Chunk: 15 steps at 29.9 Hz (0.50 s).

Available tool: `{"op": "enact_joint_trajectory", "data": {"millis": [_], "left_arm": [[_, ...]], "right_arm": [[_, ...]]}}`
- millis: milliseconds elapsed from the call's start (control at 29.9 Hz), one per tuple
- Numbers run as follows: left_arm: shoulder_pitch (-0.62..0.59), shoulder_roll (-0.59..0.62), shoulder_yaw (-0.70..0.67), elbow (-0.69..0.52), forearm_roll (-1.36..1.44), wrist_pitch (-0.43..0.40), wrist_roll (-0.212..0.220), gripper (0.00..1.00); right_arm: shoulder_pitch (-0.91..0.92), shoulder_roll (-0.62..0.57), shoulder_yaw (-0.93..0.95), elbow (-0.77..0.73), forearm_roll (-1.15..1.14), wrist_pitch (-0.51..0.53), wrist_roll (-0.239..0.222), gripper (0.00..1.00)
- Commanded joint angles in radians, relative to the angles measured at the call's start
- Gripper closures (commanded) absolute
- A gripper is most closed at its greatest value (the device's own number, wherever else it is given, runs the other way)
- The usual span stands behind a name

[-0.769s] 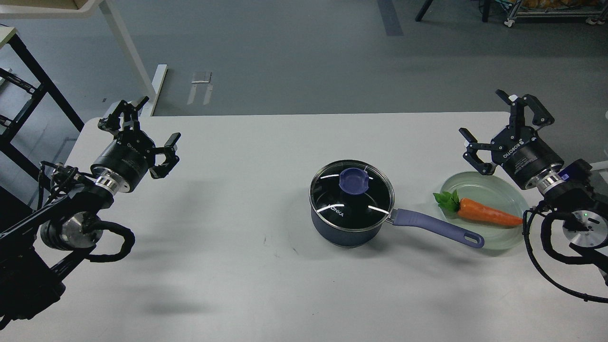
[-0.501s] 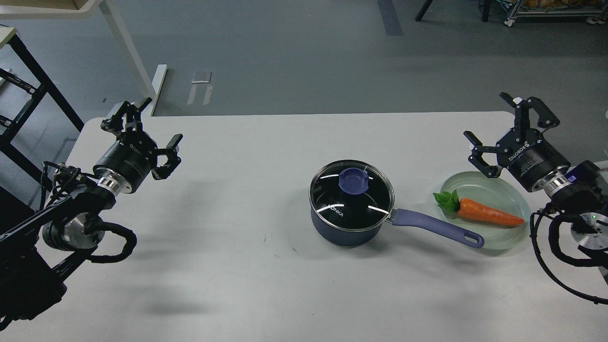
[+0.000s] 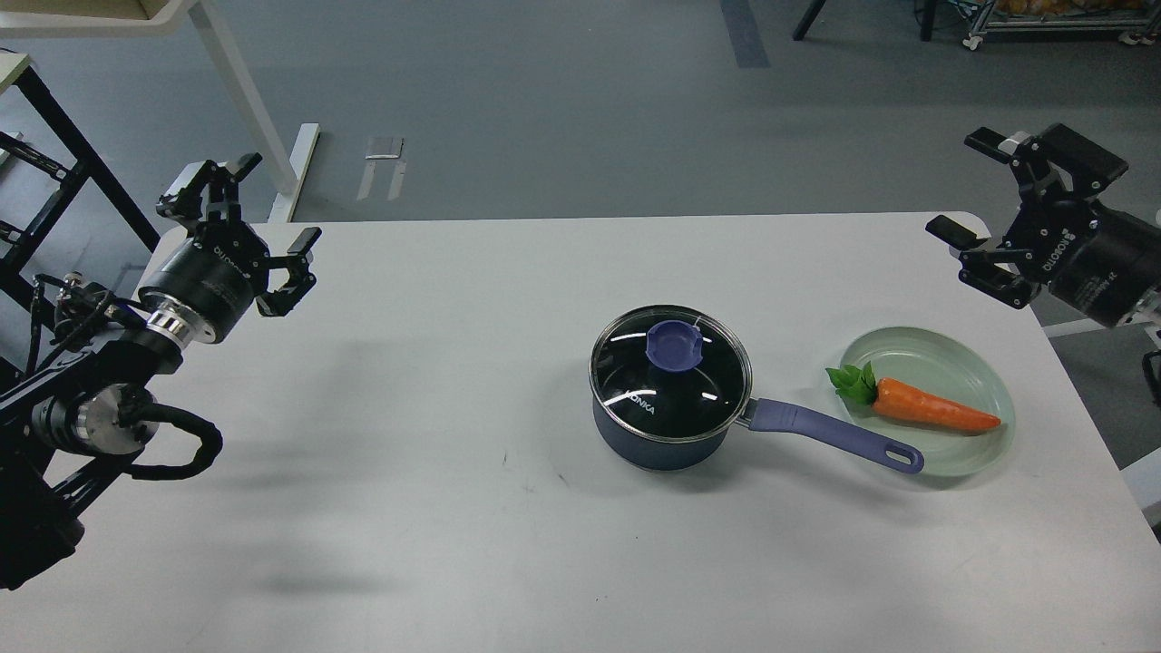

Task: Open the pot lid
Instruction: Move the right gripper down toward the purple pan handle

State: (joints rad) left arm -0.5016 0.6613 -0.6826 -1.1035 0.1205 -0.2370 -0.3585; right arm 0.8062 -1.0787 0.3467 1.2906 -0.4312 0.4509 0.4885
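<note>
Round glass lid with blue knob, seated flat on dark blue saucepan on white table, lying between both sets of jaws and well apart from each. Left gripper: spread wide, holding nothing. Right gripper: spread wide, likewise holding nothing. Nearer right jaws: orange plastic carrot on pale green glass plate, just beside purple pan handle.

One pot, one carrot, one plate

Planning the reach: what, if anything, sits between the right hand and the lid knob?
Nothing visible. The right hand hangs open; bare table lies toward the lid knob. The carrot sits nearer me, aside.
</note>
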Motion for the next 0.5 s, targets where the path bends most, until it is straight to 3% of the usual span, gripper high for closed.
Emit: {"op": "enact_joint_trajectory", "data": {"millis": [0, 267, 468], "left_arm": [[-0.002, 0.0, 0.0, -0.007, 0.004, 0.001, -0.016, 0.01], [-0.003, 0.007, 0.0, -0.035, 0.004, 0.004, -0.016, 0.01], [-0.002, 0.006, 0.0, -0.05, 0.016, 0.008, -0.016, 0.01]], "right_arm": [[0.106, -0.064, -0.002, 0.064, -0.347, -0.02, 0.0, 0.0], [0.199, -0.09, -0.018, 0.282, -0.976, -0.075, 0.0, 0.0], [0.2, -0.089, -0.132, 0.323, -1.326, -0.083, 0.0, 0.0]]}}
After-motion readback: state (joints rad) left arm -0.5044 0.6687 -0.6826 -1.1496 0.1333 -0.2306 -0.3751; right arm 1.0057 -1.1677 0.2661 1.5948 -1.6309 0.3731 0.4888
